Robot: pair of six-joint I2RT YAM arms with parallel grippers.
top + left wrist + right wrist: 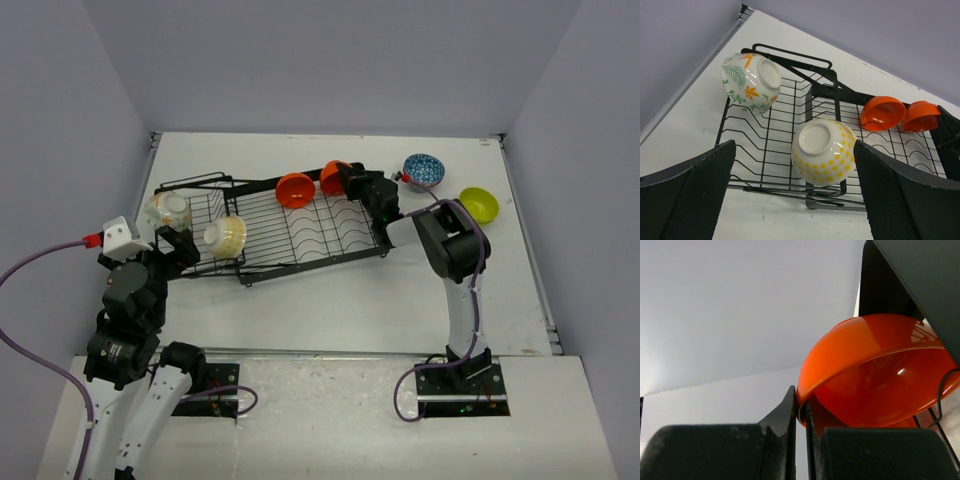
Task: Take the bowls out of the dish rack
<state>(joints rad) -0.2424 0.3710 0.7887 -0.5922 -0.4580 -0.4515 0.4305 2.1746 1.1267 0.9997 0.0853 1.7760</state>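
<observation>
1. Between the fingers of the right gripper (801, 405) sits the rim of an orange bowl (875, 370); the jaws are clenched on that thin edge, one finger on either side of the wall. To my eye that is the sensible hold for a bowl standing on edge in the dish rack (300, 235).
2. Just past the held bowl, farther out from those fingertips, a second orange bowl (295, 190) leans in the rack's curved dividers; the two are close, though I cannot tell whether they touch.
3. Behind the right gripper's wrist, a blue-and-white patterned bowl (424, 170) and a lime green bowl (478, 204) stand mouth-up on the table (300, 320), clear of the rack; I take that for the unloading spot, since it is only a short swing back for this arm.
4. Over at the other end, the left gripper (794, 145) hangs with its jaws spread wide, gripping nothing. Straight ahead between its fingers lies a cream bowl with yellow dots (824, 151), tipped on its side in the wires with its foot towards the wrist camera; up and to the left of them, a leaf-patterned bowl (751, 82) rests near the rack's far corner.
5. Counting up: six bowls in all; two orange, one dotted, one leafy, one blue-and-white, one lime; four in the rack, two on the table; one rack.
</observation>
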